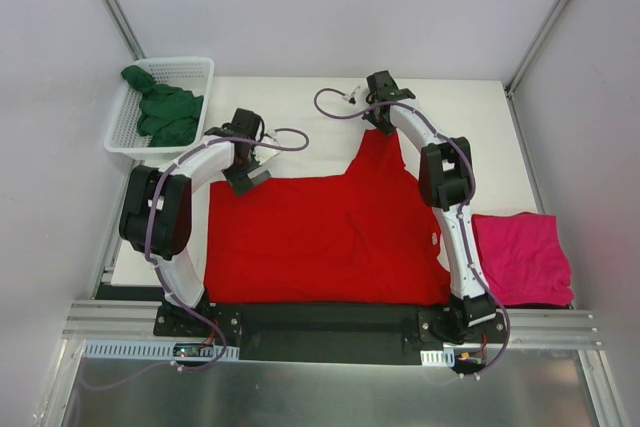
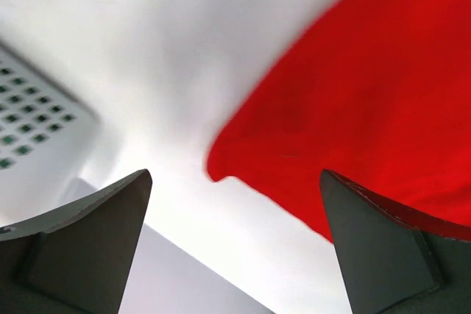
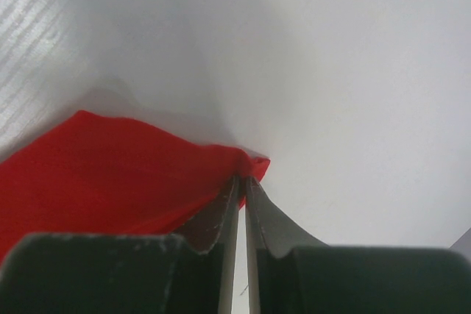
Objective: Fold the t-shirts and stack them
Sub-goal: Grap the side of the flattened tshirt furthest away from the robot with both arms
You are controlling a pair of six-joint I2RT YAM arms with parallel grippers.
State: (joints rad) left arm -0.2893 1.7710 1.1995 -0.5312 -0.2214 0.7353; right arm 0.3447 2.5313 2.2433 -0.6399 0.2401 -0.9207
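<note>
Right hand [image 3: 242,179] clenched on red t-shirt [image 1: 320,237] far corner | left hand [image 2: 235,189] released, empty | cloth likely soft, light, limp; best pinched at corners or hem

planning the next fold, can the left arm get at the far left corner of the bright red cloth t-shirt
Probably yes: the left gripper hangs open right by that corner of the bright red cloth t-shirt, and nothing lies between them.
</note>
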